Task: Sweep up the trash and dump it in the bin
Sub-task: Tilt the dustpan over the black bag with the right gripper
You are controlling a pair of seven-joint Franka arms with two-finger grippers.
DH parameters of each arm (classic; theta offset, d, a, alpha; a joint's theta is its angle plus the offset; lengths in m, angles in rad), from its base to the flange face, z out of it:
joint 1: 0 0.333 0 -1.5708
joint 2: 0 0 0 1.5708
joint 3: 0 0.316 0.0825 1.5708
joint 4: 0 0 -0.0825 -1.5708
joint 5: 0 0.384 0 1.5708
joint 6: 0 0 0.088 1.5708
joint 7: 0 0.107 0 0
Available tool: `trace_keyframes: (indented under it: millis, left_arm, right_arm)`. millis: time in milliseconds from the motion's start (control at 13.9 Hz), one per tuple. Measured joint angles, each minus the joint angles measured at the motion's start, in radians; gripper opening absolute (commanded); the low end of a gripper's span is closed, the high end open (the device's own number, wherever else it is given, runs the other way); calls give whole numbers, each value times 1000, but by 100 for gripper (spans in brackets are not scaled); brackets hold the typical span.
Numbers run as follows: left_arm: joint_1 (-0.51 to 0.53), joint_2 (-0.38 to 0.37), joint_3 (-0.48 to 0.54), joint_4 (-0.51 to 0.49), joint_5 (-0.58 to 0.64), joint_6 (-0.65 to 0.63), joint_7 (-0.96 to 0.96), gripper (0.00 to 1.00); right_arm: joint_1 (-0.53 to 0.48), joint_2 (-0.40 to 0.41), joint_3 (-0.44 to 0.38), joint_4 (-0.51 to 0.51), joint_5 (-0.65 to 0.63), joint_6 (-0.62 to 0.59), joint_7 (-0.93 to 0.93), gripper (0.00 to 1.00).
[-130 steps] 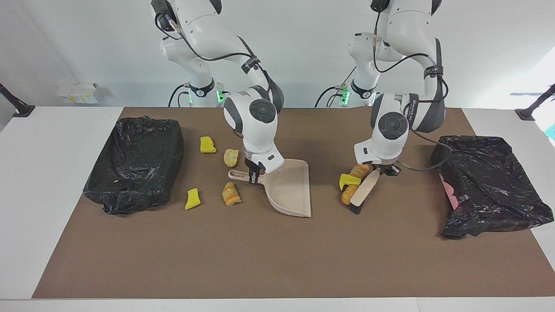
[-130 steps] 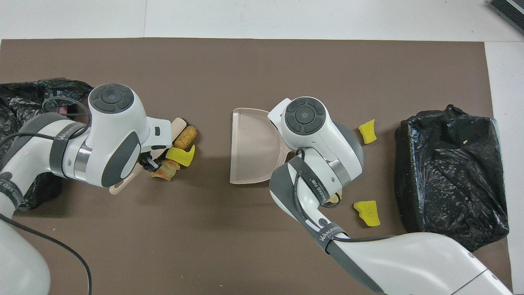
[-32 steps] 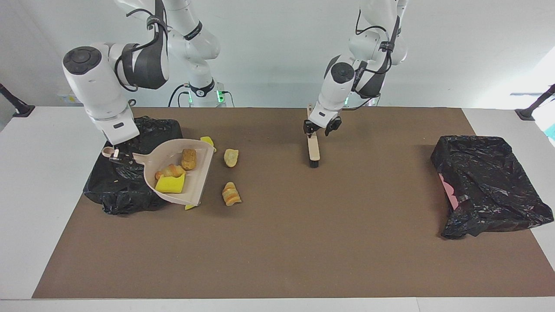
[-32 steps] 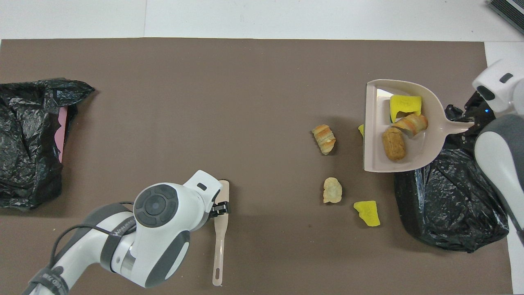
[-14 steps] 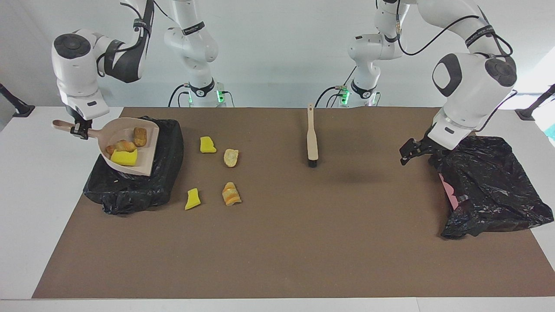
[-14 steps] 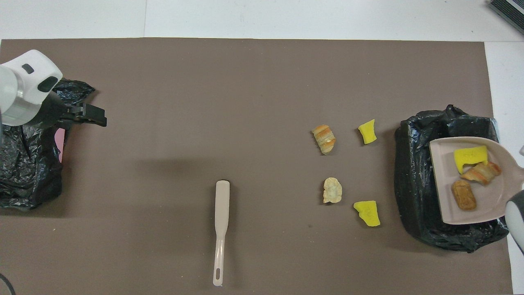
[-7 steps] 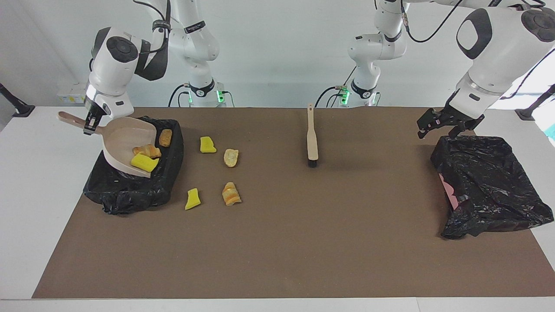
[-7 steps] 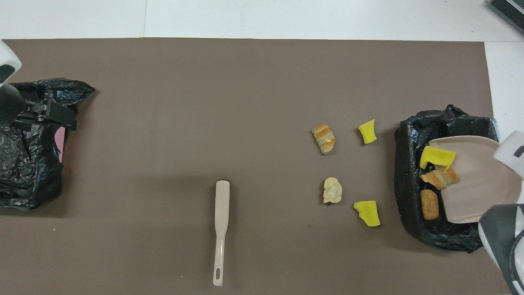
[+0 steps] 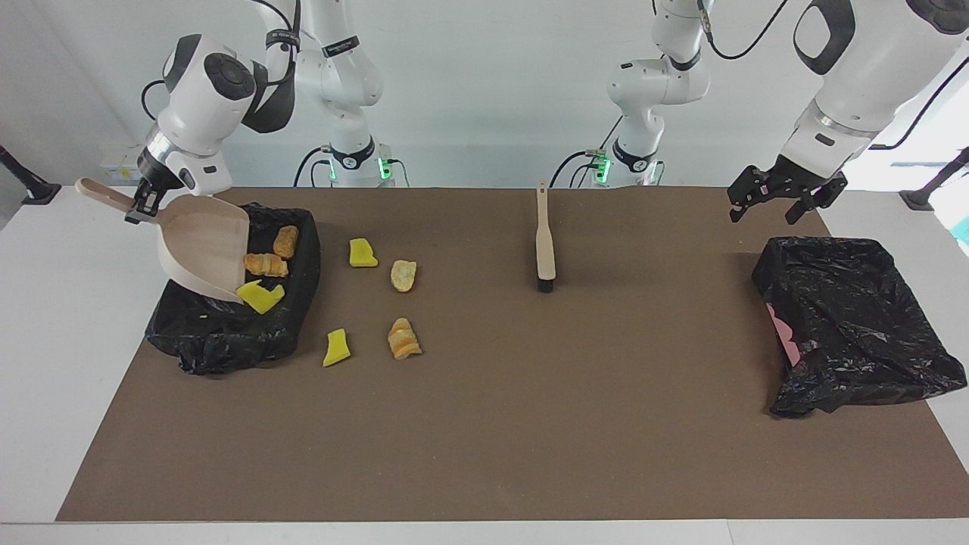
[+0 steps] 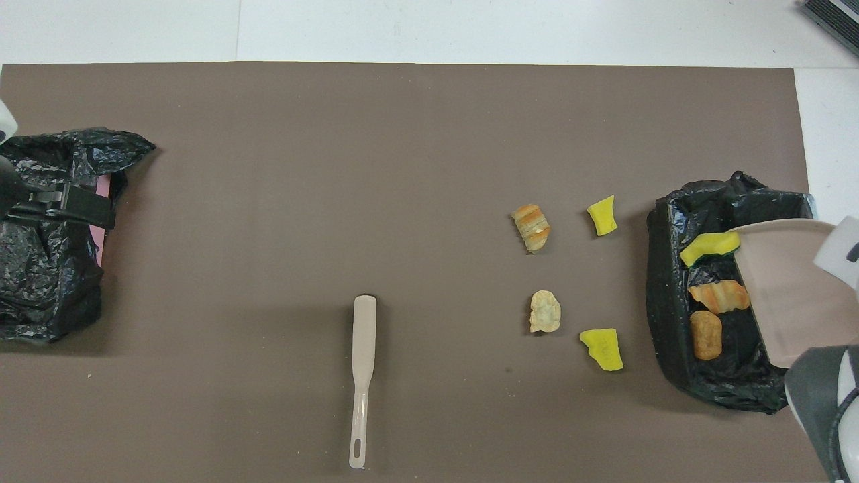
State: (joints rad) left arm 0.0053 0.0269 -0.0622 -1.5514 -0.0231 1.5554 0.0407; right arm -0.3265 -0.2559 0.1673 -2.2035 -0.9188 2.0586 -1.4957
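My right gripper (image 9: 140,206) is shut on the handle of the beige dustpan (image 9: 203,253), held tilted steeply over the black-lined bin (image 9: 219,333) at the right arm's end. Of the trash, a yellow chunk (image 9: 260,295) is at the pan's lip over the bin. A striped bread lump (image 9: 265,264) and a brown lump (image 9: 285,241) lie in the bin (image 10: 664,349). Several scraps lie on the mat beside it: two yellow chunks (image 9: 362,253) (image 9: 337,347), a pale lump (image 9: 403,275), a striped lump (image 9: 403,338). My left gripper (image 9: 783,198) is open and empty.
The beige brush (image 9: 543,242) lies on the brown mat near the robots, mid-table, its bristles pointing away from them. A second black-lined bin (image 9: 855,325) sits at the left arm's end, with the left gripper in the air over its edge nearer to the middle of the table.
The right gripper tipped the dustpan more steeply; the striped lump slid off into the bin and the yellow chunk slid further over the lip. The left gripper rose slightly.
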Motion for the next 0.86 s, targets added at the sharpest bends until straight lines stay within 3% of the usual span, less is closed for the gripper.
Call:
trace_keyframes:
  millis: [865]
  left_arm:
    - [3, -2, 11, 0, 1, 0, 0, 100]
  right_arm:
    - [62, -7, 8, 85, -18, -86, -6, 0]
